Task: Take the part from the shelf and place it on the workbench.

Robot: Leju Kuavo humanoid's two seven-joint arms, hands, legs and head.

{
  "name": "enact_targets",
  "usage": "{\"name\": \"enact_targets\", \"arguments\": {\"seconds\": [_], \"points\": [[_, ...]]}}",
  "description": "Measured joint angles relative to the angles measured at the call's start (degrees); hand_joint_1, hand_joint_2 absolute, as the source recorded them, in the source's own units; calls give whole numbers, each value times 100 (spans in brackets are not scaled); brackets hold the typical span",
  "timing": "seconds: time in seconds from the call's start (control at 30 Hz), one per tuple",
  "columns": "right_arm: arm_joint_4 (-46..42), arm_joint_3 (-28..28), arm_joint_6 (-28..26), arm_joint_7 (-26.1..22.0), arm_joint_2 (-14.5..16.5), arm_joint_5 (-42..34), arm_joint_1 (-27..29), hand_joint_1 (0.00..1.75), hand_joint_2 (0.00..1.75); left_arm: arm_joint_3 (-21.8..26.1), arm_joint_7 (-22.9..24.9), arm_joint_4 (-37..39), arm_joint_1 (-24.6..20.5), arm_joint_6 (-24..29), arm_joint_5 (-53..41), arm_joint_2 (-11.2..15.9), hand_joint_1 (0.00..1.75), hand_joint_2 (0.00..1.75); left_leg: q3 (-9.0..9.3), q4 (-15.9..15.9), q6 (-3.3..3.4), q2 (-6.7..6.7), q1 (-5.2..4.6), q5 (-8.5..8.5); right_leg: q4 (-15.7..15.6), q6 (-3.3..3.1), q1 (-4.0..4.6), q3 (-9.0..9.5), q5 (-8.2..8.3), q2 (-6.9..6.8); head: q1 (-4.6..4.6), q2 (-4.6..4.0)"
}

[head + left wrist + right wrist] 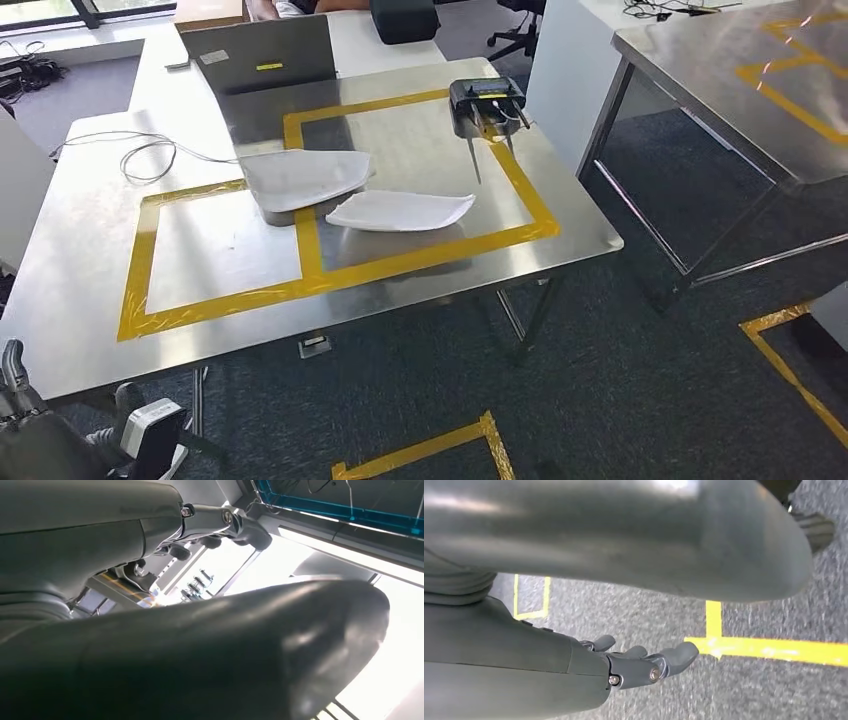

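Note:
Two thin curved sheet parts lie on the steel workbench (90,300), inside its yellow tape frames: a grey one (300,178) and a white one (400,210) just right of it. My left hand (18,385) hangs low at the bench's near left corner, below its edge. In the left wrist view its fingers (220,530) are stretched out and apart, holding nothing. My right hand (644,662) hangs over the grey carpet, fingers (679,655) spread and empty.
A black device (486,105) with thin probes stands at the bench's far right edge. A cable (140,155) loops at the far left, and a grey case (262,52) stands behind. A second steel table (740,80) is to the right. Yellow tape (440,445) marks the carpet.

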Motion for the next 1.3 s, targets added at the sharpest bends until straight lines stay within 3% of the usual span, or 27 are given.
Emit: {"name": "enact_targets", "arguments": {"seconds": [0.07,0.13,0.2,0.23,0.27,0.3,0.33,0.37,0.43,0.5,0.57,0.6,0.7,0.73,0.77,0.8,0.87,0.93,0.97,1.03,1.07,1.1,1.13,1.2,1.23,1.27,1.3], "points": [[2,0,-5,55,4,-3,8,0,0,-2,11,164,-30,0,56,-58,0,0,-111,-14,111,26,8,118,43,82,-22,-48,-59,15,-30,0],[3,0,-6,58,5,-8,13,0,0,-2,-42,420,-95,0,288,-118,0,0,-274,-29,192,48,30,274,438,148,-45,-187,-550,37,-36,0],[3,0,-5,23,6,-12,8,0,0,-1,-106,813,-181,0,591,-152,0,0,-457,-20,209,55,31,429,1168,187,-53,-343,-1112,47,-31,0],[3,0,-5,9,5,-9,4,0,0,2,-148,1058,-239,-4,758,-156,0,0,-547,-9,203,60,31,506,1484,198,-58,-369,-1206,48,-32,0],[3,0,-4,-4,5,1,3,0,0,9,-218,1361,-323,-26,999,-156,0,0,-641,5,193,65,31,581,1654,203,-63,-319,-1143,48,-32,0],[3,0,3,-18,5,13,0,0,0,32,-327,1720,-436,-75,1325,-154,0,0,-735,22,177,66,33,653,1619,201,-69,-170,-981,48,-31,0],[2,0,18,-42,4,26,-7,0,0,71,-470,2128,-567,-134,1724,-150,0,0,-829,42,154,66,35,719,1379,193,-75,81,-812,48,-31,0],[2,0,37,-83,4,37,-22,0,0,130,-645,2568,-707,-190,2160,-142,0,0,-907,68,125,65,34,777,970,183,-80,408,-760,51,-31,0],[1,0,66,-191,4,42,-54,0,0,287,-985,3404,-955,-227,2854,-100,0,0,-992,100,52,74,25,875,178,117,-56,942,-889,75,-32,0],[2,-1,68,-283,5,40,-65,0,0,456,-1085,4209,-1156,-201,3204,-29,0,0,-1008,73,-26,87,20,977,-105,20,-24,1061,-973,97,-19,0],[2,-2,64,-321,5,39,-65,0,0,612,-939,4958,-1270,-184,3312,61,0,0,-1044,80,-100,80,38,965,-127,-88,-33,966,-863,84,-13,0],[2,-3,64,-302,4,45,-67,0,0,672,-785,5272,-1298,-192,3308,110,0,0,-1103,188,-132,69,48,800,-143,-141,-37,904,-792,74,-29,0],[2,-4,121,-145,-2,106,-65,0,0,790,413,6065,-1332,-541,3303,269,0,0,-1349,1105,-193,47,55,-53,-144,-224,-25,652,-578,63,-69,0],[2,-4,150,-109,-3,127,-63,0,0,845,988,6288,-1315,-777,3386,334,0,0,-1383,1438,-199,45,55,-197,-130,-231,-12,561,-512,68,-70,0],[2,-4,171,-93,-4,139,-58,0,0,921,1564,6490,-1276,-1030,3508,400,0,0,-1349,1642,-194,42,53,-204,-109,-234,1,467,-450,76,-72,0],[3,-5,174,-88,-6,140,-49,0,0,1019,2106,6658,-1230,-1257,3667,457,0,0,-1221,1648,-178,39,49,-94,-83,-230,14,376,-395,84,-74,0],[2,-10,133,-48,-9,104,-36,0,0,1248,3033,6914,-1152,-1634,4005,543,0,0,-705,1082,-121,35,31,154,-19,-205,30,218,-303,84,-73,0],[1,-28,78,53,-15,67,-41,0,0,1464,3527,7059,-1125,-1980,4191,580,0,0,-189,300,-55,26,-7,114,29,-149,44,126,-226,50,-67,0],[1,-38,63,120,-19,68,-49,0,0,1533,3632,7120,-1117,-2166,4173,586,0,0,-69,79,-23,20,-27,55,34,-118,45,111,-184,26,-73,0],[2,-49,62,237,-36,106,-52,0,0,1581,3748,7236,-1103,-2512,4007,595,0,0,-89,-10,46,17,-40,93,6,-53,48,103,-88,-4,-86,0],[2,-49,65,280,-50,135,-51,0,0,1581,3791,7290,-1101,-2652,3908,598,0,0,-137,-19,89,30,-29,152,23,-20,44,74,-101,1,-95,0],[2,-48,67,311,-61,163,-45,0,0,1581,3827,7331,-1103,-2765,3827,599,0,0,-206,-30,134,44,-13,224,113,18,39,20,-228,14,-92,0],[2,-48,67,329,-73,188,-40,0,0,1581,3853,7364,-1104,-2847,3761,598,0,0,-292,-40,168,58,5,305,310,60,30,-58,-468,27,-91,0],[1,-48,64,326,-93,238,-42,0,0,1580,3844,7404,-1104,-2958,3649,597,0,0,-470,-34,201,77,15,456,993,133,-8,-228,-1102,43,-84,0],[1,-48,61,299,-103,261,-44,0,0,1578,3797,7419,-1102,-2986,3598,597,0,0,-559,-28,198,85,15,531,1352,159,-24,-276,-1292,44,-84,0],[1,-48,58,259,-114,285,-46,0,0,1569,3727,7432,-1102,-3005,3544,597,0,0,-652,-17,191,92,17,609,1600,176,-37,-261,-1326,45,-84,0],[1,-48,56,207,-123,301,-47,0,0,1557,3636,7441,-1104,-3025,3494,598,0,0,-748,-1,177,95,20,684,1669,186,-50,-158,-1229,45,-83,0]]}}
